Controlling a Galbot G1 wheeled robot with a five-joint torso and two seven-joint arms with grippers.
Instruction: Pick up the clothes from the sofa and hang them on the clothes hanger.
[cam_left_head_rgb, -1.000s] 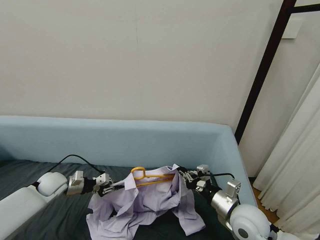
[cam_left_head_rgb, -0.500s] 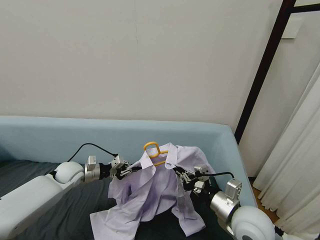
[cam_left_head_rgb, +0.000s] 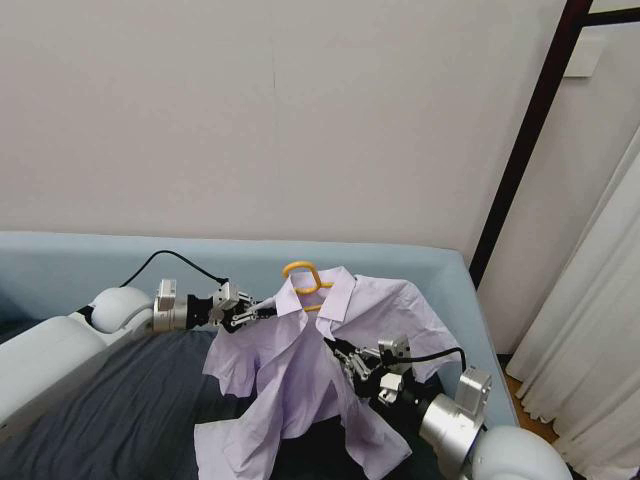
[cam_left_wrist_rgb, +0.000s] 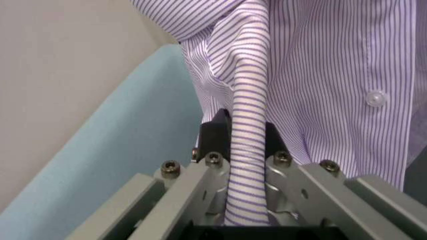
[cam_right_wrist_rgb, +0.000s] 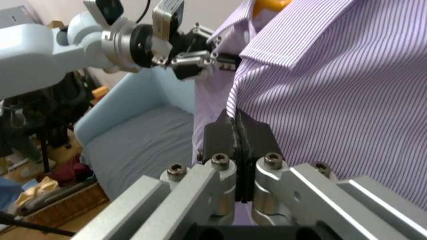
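A lilac striped shirt (cam_left_head_rgb: 300, 375) hangs on an orange hanger (cam_left_head_rgb: 303, 275), held up above the sofa's dark seat (cam_left_head_rgb: 100, 420). My left gripper (cam_left_head_rgb: 247, 313) is shut on the shirt's shoulder edge. In the left wrist view a rolled fold of shirt (cam_left_wrist_rgb: 243, 100) is pinched in that gripper (cam_left_wrist_rgb: 243, 145). My right gripper (cam_left_head_rgb: 345, 362) is shut on the shirt's front opening. The right wrist view shows it (cam_right_wrist_rgb: 237, 125) clamped on the cloth edge below the collar, with the hanger (cam_right_wrist_rgb: 270, 4) above and the left gripper (cam_right_wrist_rgb: 217, 59) farther off. The shirt's hem droops near the seat.
The sofa's light blue backrest (cam_left_head_rgb: 120, 275) runs behind the shirt and ends in an arm (cam_left_head_rgb: 470, 320) on the right. A dark slanted pole (cam_left_head_rgb: 530, 130) stands at the right, beside a pale curtain (cam_left_head_rgb: 600, 350). A white wall (cam_left_head_rgb: 300, 120) is behind.
Both grippers have risen and lifted the shirt with its hanger off the seat. The crumpled cloth now hangs spread out, and the hanger hook stands upright.
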